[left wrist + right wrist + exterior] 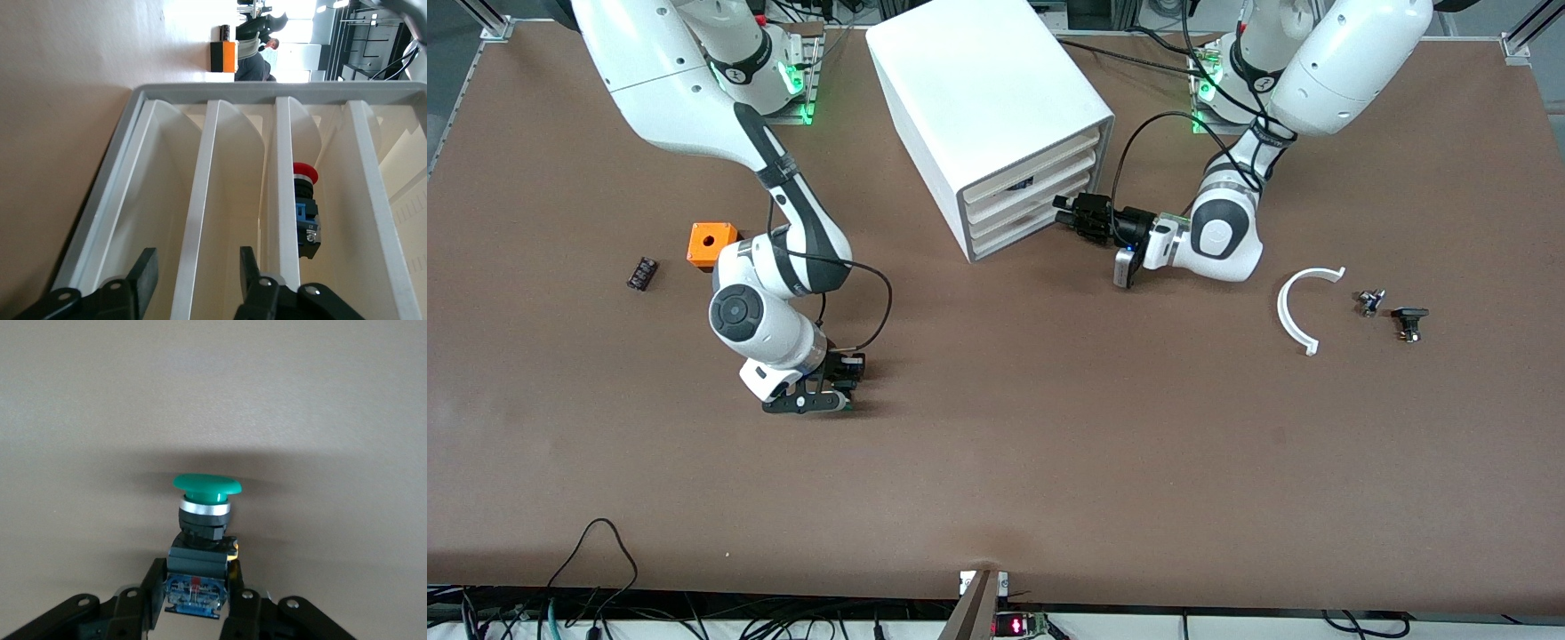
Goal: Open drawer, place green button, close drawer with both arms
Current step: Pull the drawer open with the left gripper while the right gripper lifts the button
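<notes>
The white cabinet [978, 89] stands at the middle of the table near the arms' bases, its stacked cream drawer fronts [1018, 197] all flush and shut. My left gripper [1069, 213] is right in front of them, open, with its fingers [143, 273] on either side of one middle front's white ledge [193, 220]. My right gripper [838, 384] is down at the table, nearer the front camera and toward the right arm's end. It is shut on the black body of the green-capped button [203, 490], which the gripper hides in the front view.
An orange cube [711, 243] and a small black ribbed part [642, 272] lie toward the right arm's end. A white curved strip [1294, 311] and two small parts [1371, 300] [1409, 320] lie toward the left arm's end. A red-capped button [305, 200] sits inside one drawer.
</notes>
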You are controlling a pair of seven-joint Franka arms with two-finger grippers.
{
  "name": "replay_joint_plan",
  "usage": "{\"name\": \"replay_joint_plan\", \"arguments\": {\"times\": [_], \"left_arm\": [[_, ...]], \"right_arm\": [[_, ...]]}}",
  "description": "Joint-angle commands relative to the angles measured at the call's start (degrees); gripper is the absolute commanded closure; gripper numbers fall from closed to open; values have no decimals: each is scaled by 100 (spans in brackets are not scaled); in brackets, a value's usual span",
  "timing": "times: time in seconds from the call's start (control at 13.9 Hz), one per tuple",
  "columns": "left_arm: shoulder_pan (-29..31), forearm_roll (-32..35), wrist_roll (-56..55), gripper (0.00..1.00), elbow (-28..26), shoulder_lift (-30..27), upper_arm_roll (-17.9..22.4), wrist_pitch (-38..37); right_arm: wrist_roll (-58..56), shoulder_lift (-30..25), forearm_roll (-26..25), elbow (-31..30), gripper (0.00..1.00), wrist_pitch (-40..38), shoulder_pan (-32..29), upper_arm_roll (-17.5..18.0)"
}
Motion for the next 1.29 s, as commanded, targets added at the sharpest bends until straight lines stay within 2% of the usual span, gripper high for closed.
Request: {"name": "replay_joint_plan", "arguments": {"times": [0.0, 0.22, 0.43, 0.57, 0.79, 0.86, 1.08, 1.22], "left_arm": [[23, -176, 199, 45, -125, -16, -61, -55], [6, -176, 278, 53, -195, 1, -79, -73], [-47, -176, 322, 58, -204, 124, -79, -64], [-56, -176, 322, 59, -204, 133, -79, -64], [-100, -176, 322, 59, -204, 177, -79, -38], [-100, -176, 322, 62, -204, 186, -79, -38], [-100, -176, 313, 96, -204, 186, -79, -38], [-91, -176, 313, 100, -204, 186, -79, -38]], "right_arm": [[504, -83, 101, 721, 100, -1136, -16, -8], [1101, -170, 92, 1187, 100, -1972, -7, -8], [1698, -162, 118, 2047, 100, -3140, -7, 1], [2356, -162, 337, 2549, 100, -3703, 72, 18], [3289, -170, 373, 3051, 100, -4241, 300, 18], [3622, -170, 373, 3113, 100, -4364, 362, 9], [4510, -293, 373, 3377, 100, -4523, 686, 1], [4986, -433, 373, 3412, 100, -4524, 863, 1]]}}
